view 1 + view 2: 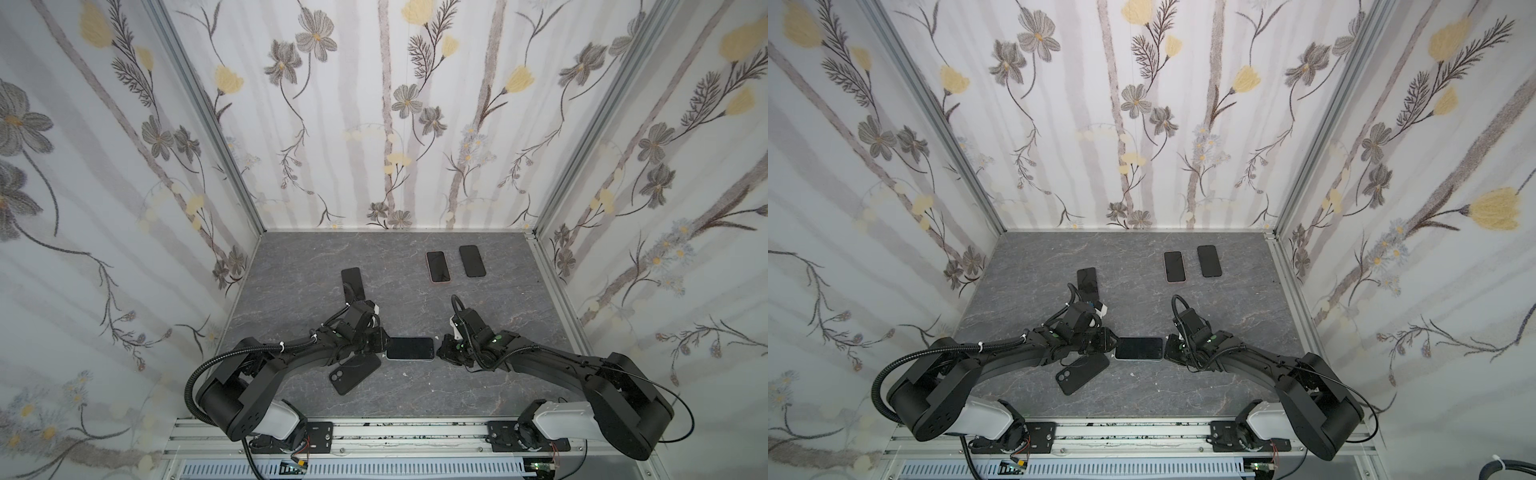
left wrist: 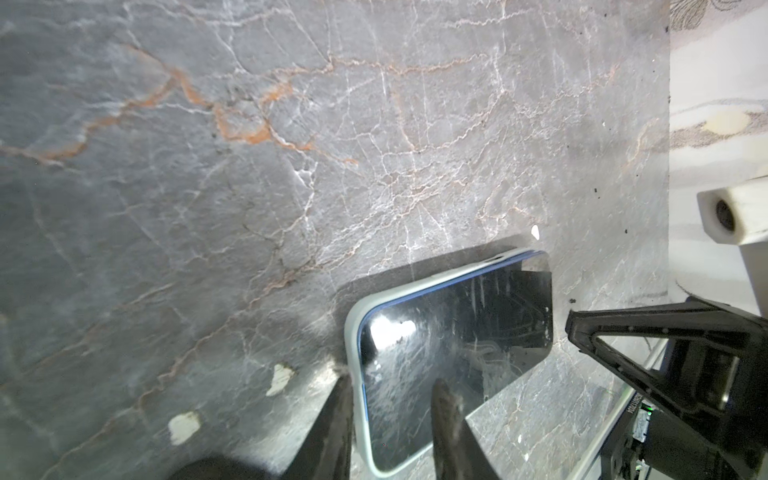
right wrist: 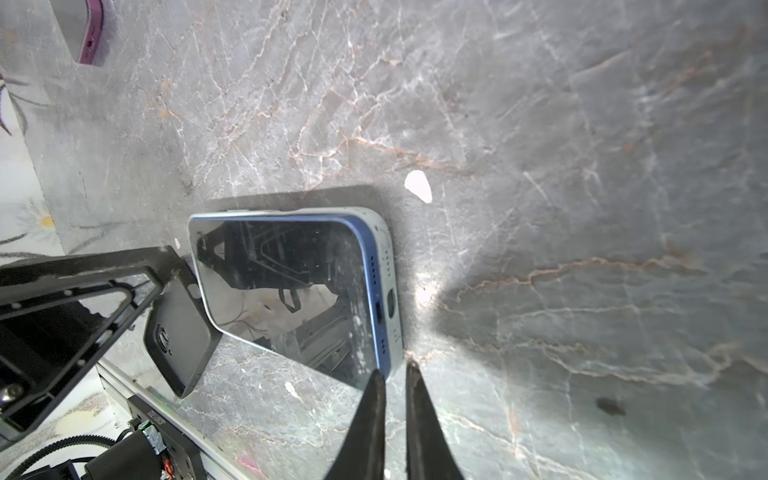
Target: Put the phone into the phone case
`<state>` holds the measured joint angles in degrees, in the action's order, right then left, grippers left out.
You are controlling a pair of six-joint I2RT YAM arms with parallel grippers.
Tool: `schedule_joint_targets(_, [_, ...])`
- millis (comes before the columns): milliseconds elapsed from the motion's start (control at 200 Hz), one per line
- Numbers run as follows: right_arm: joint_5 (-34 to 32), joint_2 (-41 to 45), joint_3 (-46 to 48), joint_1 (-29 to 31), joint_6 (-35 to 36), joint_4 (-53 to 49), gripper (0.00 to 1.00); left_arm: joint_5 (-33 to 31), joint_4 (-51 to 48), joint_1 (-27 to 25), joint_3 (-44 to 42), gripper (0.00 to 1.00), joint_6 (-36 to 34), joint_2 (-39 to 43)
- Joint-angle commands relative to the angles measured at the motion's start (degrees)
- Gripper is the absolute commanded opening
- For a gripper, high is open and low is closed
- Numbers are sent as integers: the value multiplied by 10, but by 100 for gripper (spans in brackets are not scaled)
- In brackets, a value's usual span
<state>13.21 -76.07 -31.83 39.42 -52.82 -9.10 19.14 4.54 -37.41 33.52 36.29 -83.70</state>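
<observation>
On the grey marbled bench [image 1: 415,399], midway between two black arms: the phone [image 1: 410,348], screen up and lying crosswise, bedded in a pale phone case [image 3: 394,328]. From the right wrist view, a strip of blue frame showing above the case rim along the port end, so judged not yet pressed fully home.

Left hand [image 2: 392,388] set at the opposite end, partly open with no clear clamp on anything. One of its fingers [image 2: 446,411] resting on the glass, the other just outside the rim, probably placed to pin the phone down and stop the case sliding.

Right hand [image 3: 394,368] closed to a sliver, tips at the corner by the port, apparently there to work the rim over the frame. No telling whether nipping the rim or only touching it. Braced from both ends, presumably, to keep the pair from skating on smooth stone.

Just beside the left hand, a black slab [image 1: 353,374], back up with twin lenses — phone or case, hard to say. Well apart toward the back wall, a lone phone [image 1: 351,276] on the left, and a pink-rimmed phone [image 1: 438,266] and a dark phone [image 1: 472,260] side by side on the right.
</observation>
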Motion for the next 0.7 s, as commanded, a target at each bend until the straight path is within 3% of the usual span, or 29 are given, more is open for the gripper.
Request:
schedule_joint_targets(0, [13, -11, -1, 5, 0, 23, 11, -1, -1, 1, -1, 29, -6, -5])
schedule_joint_targets(355, [22, -46, -1, 11, 4, 25, 6, 8, 6, 0, -9, 26, -8, -20])
schedule_joint_targets(694, [-32, -67, -2, 21, 21, -45, 4, 18, 8, 0, -10, 24, -11, -35])
